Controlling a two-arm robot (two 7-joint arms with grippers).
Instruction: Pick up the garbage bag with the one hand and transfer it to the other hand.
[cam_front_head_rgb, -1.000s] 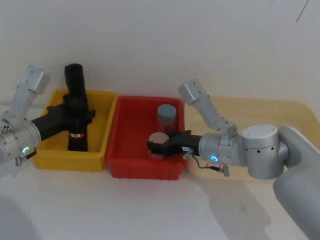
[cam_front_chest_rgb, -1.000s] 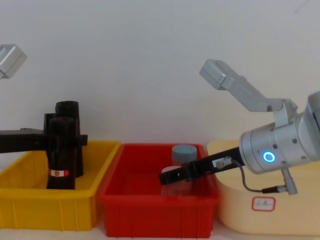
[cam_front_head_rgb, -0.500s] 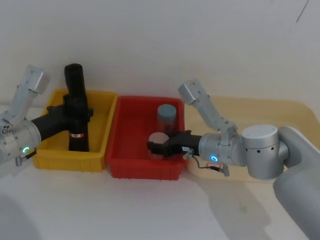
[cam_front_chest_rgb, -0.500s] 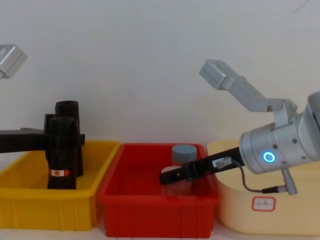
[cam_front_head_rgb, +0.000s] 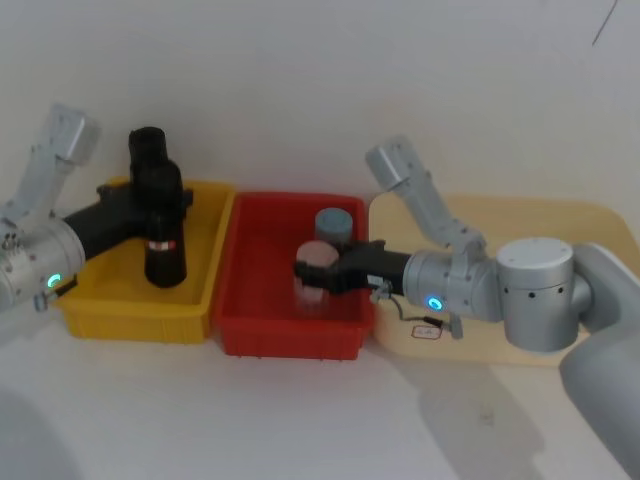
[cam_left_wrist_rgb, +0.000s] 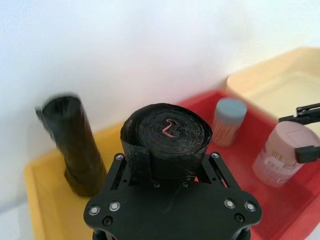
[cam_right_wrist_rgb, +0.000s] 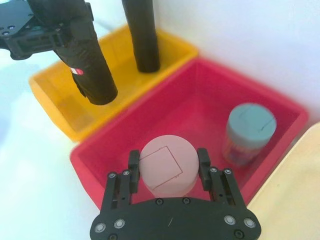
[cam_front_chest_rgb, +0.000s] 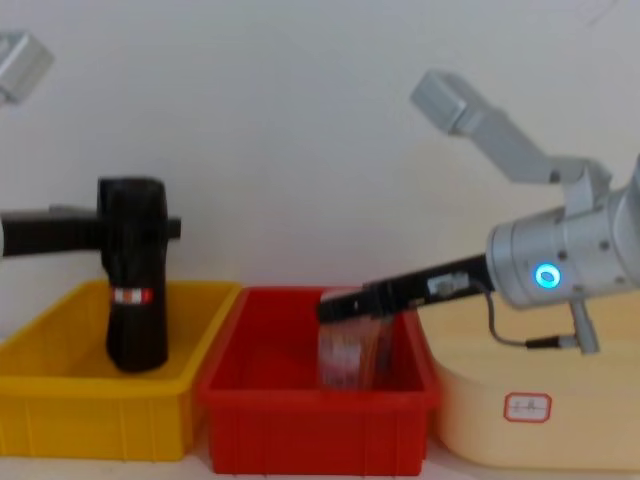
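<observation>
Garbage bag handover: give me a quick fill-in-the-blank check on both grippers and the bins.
1. The left gripper is shut on the garbage bag over the yellow bin, where ____ more black roll stands.
2. The right gripper is shut on the jar whose lid is ____.
3. The red bin has ____ jars in it.
Missing words: one; pink; two.
</observation>
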